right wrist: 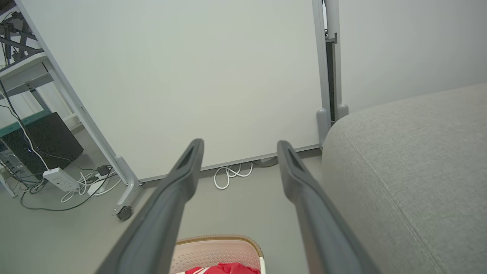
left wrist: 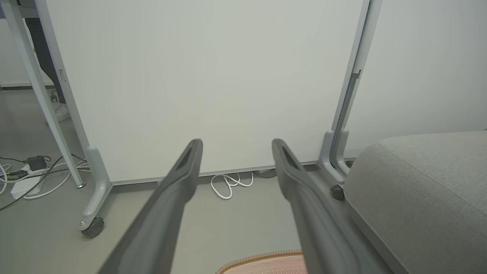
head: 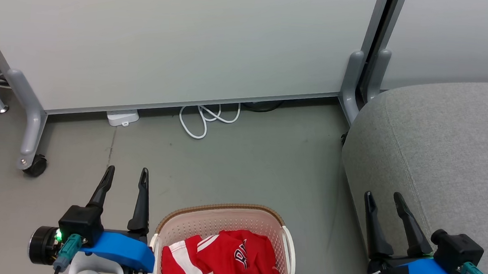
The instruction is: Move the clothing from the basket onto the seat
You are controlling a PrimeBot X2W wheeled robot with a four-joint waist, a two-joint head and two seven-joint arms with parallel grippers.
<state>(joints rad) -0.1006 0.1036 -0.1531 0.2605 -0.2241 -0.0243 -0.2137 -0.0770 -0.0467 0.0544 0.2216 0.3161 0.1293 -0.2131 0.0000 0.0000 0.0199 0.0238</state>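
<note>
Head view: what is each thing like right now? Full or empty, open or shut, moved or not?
basket: upright on the floor, holding the clothes.
clothes: crumpled inside the basket, not yet moved.
seat: nothing lying on the part in view.
left gripper: jaws open, holding nothing.
right gripper: jaws open, holding nothing.
white cable: coiled loosely on the floor.

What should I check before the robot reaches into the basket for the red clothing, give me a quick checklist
1. The left gripper open, nothing held: ok.
2. The right gripper open, nothing held: ok.
3. The clothing lying in the basket, top uncovered: ok.
4. The seat close by on the robot's right: ok.
5. A gripper positioned over the clothing: not ok, each sits off to one side of the basket.
6. Number of garments: cannot tell, the head view cuts the basket off.
</note>
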